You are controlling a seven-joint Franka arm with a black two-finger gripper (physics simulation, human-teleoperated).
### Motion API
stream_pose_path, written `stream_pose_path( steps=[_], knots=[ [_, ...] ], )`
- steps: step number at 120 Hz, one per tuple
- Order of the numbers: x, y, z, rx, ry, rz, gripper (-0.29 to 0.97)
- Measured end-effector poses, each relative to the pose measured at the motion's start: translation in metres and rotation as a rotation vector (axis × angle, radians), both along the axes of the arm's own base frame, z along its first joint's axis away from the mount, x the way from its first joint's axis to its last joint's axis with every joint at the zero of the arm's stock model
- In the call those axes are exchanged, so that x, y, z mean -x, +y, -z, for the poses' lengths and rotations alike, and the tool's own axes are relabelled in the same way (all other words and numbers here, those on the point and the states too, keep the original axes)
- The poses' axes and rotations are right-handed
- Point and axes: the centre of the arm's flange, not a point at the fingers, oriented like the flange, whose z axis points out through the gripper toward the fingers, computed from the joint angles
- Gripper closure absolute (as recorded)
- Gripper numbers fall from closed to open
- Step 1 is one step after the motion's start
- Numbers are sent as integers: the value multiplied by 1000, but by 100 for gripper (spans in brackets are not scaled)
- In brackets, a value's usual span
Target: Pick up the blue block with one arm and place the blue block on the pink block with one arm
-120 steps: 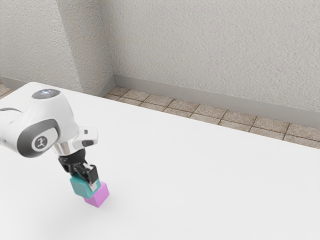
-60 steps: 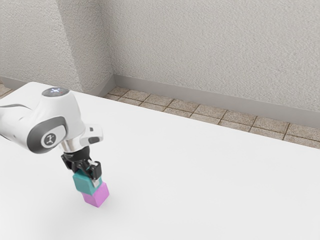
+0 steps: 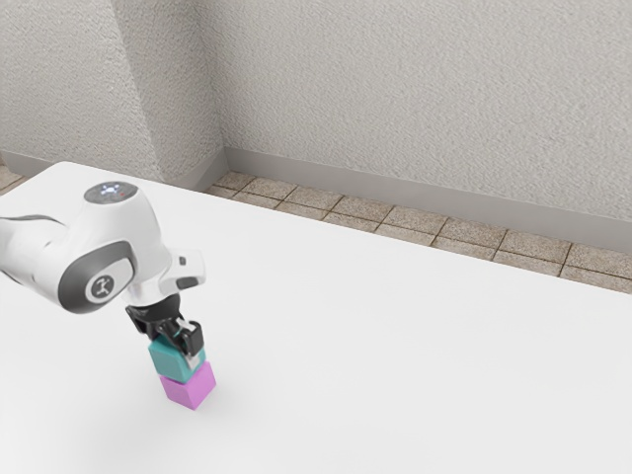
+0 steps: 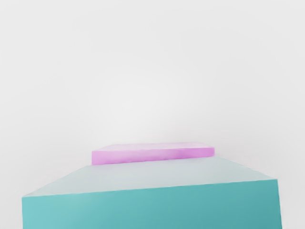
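Two blocks, one stack. Blue block (image 3: 170, 361): pinched between the jaws of the gripper (image 3: 178, 344), kept level for placement. Pink block (image 3: 190, 386): directly beneath the jaws, apparently bearing the blue block. Release judged outstanding.

- Exterior view: set high at the side of the arm (image 3: 89, 262), looking down and across the white table (image 3: 415, 336) toward the grey wall (image 3: 415, 89) and a strip of tiled floor (image 3: 415, 222); far enough back to take in most of the tabletop.
- Wrist view: carried at the arm's end, facing down and forward; very near, just over the teal block (image 4: 152, 205), with the pink block (image 4: 152, 153) edging out beyond.
- Shared: teal block (image 3: 174, 360), pink block (image 3: 190, 387) and the tabletop around them.
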Motion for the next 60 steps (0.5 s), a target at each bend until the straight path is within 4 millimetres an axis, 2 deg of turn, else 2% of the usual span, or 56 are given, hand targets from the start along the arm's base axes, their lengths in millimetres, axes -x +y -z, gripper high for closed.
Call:
stream_pose_path(
  steps=[47, 60],
  knots=[
    [-1, 11, 5, -5, -7, -5, 33],
    [-2, 8, 4, -6, -13, 4, 33]
  ],
)
